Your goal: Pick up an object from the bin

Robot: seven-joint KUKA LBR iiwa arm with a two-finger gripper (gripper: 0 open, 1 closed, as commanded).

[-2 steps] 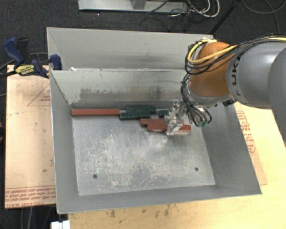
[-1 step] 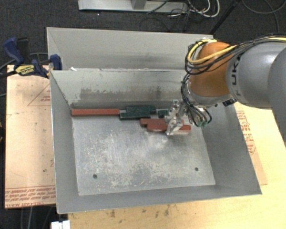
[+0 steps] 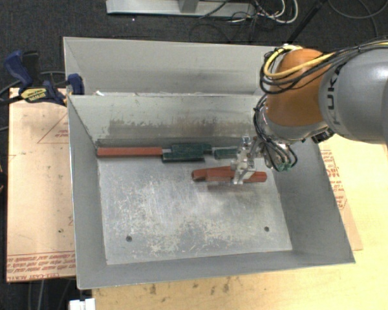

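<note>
From my station I see the grey metal bin (image 3: 181,237), with sloped walls and a flat, scuffed floor. It holds four small things, all towards the back. The arm (image 3: 359,95) comes in over the right wall, with its rounded orange cover (image 3: 297,95) and looped cables above the bin's right rear part.

Along the foot of the back wall lies a row of three. On the left is a long, flat red-brown bar (image 3: 129,152). A dark green rectangular block (image 3: 186,152) touches its right end, and a shorter dark greenish piece (image 3: 225,152) lies just beside that.

Just in front of that row, right of centre, lies a second red-brown bar (image 3: 210,174), flat on the floor. My claw (image 3: 240,173) is down on the right part of this bar, its metal tip crossing it. I cannot tell whether the claw is wide or narrow, or whether it grips the bar.
</note>
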